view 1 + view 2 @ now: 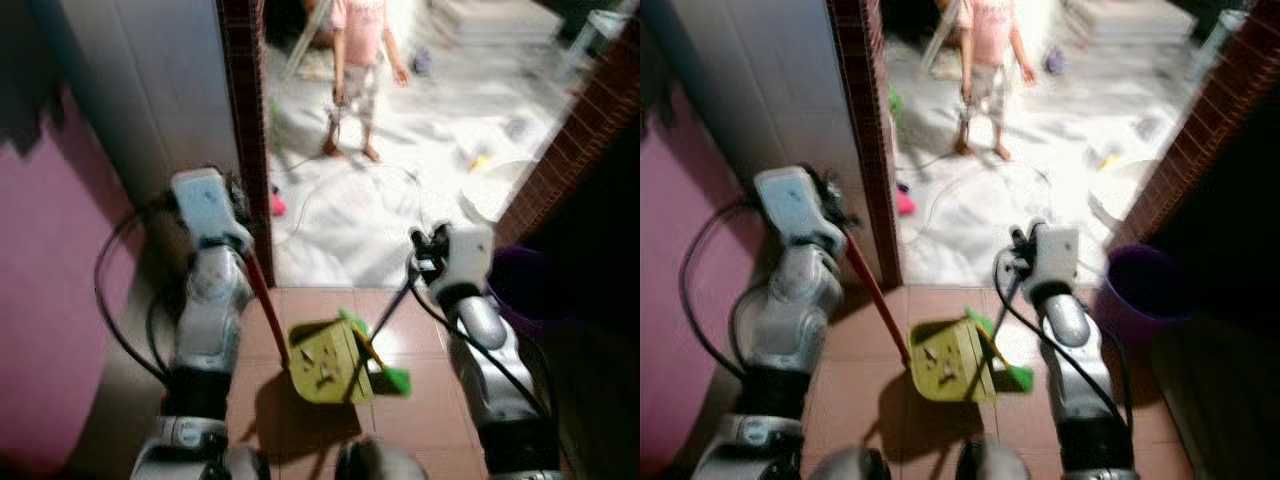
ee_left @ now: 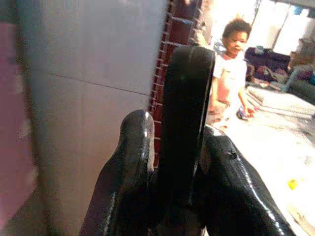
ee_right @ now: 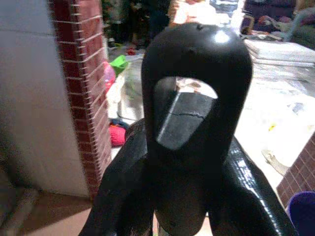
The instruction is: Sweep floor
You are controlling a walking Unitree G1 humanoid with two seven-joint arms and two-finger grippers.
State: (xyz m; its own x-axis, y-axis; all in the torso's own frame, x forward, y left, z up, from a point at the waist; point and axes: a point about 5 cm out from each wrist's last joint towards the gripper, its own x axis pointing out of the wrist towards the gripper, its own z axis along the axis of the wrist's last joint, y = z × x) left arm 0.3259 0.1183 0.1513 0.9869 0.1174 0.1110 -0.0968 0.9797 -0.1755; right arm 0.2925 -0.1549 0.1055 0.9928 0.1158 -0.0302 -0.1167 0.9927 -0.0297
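Note:
A yellow-green dustpan (image 1: 318, 362) is held up above the reddish floor tiles between my arms, with bits of debris in it. Its red handle (image 1: 265, 300) rises to my left gripper (image 1: 238, 215), which is shut on the handle's black top end (image 2: 184, 113). A green broom head (image 1: 388, 375) lies against the dustpan's right side. The broom's dark handle (image 1: 392, 308) runs up to my right gripper (image 1: 425, 250), shut on its black top with a hang hole (image 3: 189, 98).
A brick pillar (image 1: 245, 120) stands just ahead on the left, beside a grey and pink wall (image 1: 50, 300). A purple bucket (image 1: 525, 285) sits by the brick wall (image 1: 580, 130) on the right. Beyond the doorway a person (image 1: 358, 60) stands on a pale, cluttered floor.

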